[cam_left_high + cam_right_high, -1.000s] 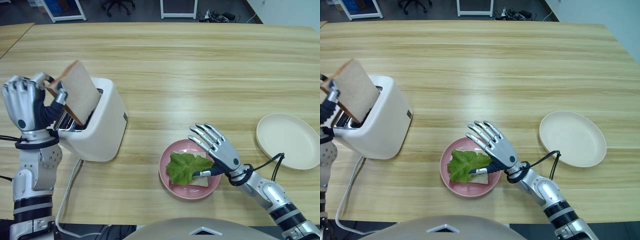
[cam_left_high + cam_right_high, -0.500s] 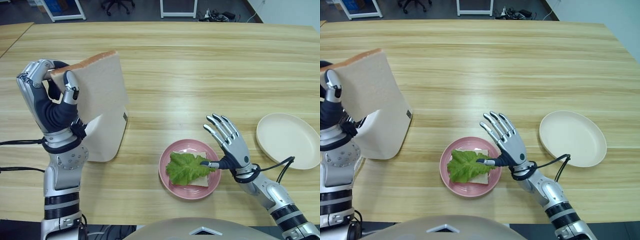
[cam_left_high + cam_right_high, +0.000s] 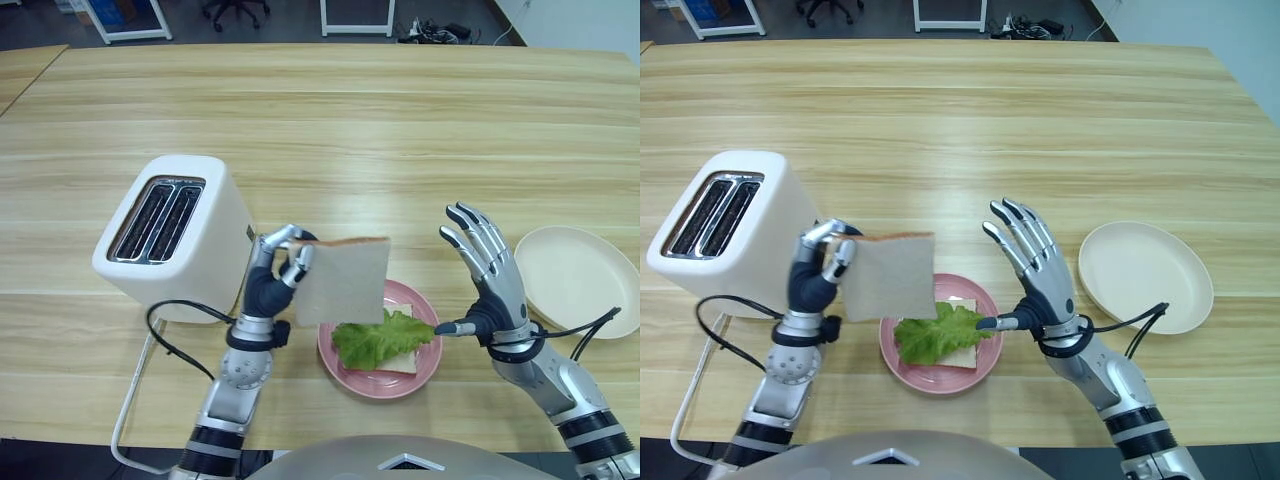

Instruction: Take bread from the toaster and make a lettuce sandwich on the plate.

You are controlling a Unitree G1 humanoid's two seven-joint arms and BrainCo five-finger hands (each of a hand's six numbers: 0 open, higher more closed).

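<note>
Gripping the bread [image 3: 345, 280] in my left hand [image 3: 272, 282] by the pink plate [image 3: 400, 388], right hand [image 3: 492, 290] splayed empty, I judged it next needed laying flat on the lettuce [image 3: 372, 342].

A slice of bread [image 3: 343, 281] is held upright by the left robot hand [image 3: 274, 282], just to that hand's right and over the left rim of the plate [image 3: 386, 392]. The toaster [image 3: 175, 235] is set on the counter [image 3: 380, 130], left of the left robot hand. Lettuce [image 3: 370, 340] is laid on a second slice [image 3: 403, 364] in the plate, between the two robot hands. The right robot hand [image 3: 490, 285] is raised just right of the plate, and another plate [image 3: 575, 280] is placed farther to its right
</note>
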